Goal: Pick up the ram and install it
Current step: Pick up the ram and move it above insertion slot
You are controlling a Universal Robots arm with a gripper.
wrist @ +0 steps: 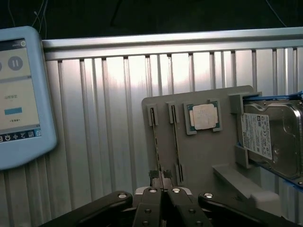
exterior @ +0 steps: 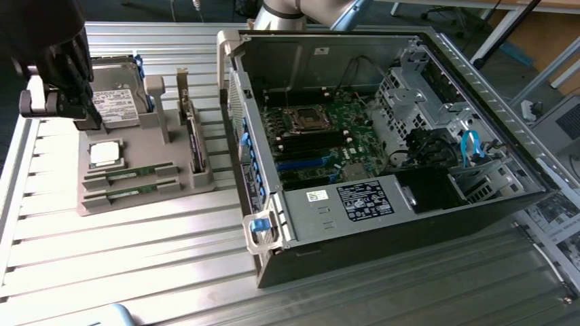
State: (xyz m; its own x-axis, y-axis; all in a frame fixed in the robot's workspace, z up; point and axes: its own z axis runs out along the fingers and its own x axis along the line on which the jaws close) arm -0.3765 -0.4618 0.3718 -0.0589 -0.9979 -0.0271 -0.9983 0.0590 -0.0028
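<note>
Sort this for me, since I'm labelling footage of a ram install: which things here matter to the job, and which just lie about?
Job: two ram sticks in the grey tray, the motherboard in the open computer case, the shut pincer.
Lying about: hard drive, processor chip, upright card, tablet.

Gripper (wrist: pixel 163 189): black, silver screw heads.
Ram (exterior: pixel 127 174): green board, dark chips; just ahead of the fingers.
Holder (wrist: pixel 199 156): plain grey.
Processor (wrist: pixel 204 116): silver lid, green border; beyond the fingers.
Hard drive (wrist: pixel 279 137): silver, white label with black print, blue side rails.
Table (wrist: pixel 104 118): silver, ribbed in parallel stripes.
Tablet (wrist: pixel 28 142): pale blue frame, white screen.
Computer case (exterior: pixel 363 261): black shell.
Motherboard (exterior: pixel 349 146): green, with blue slots.
</note>
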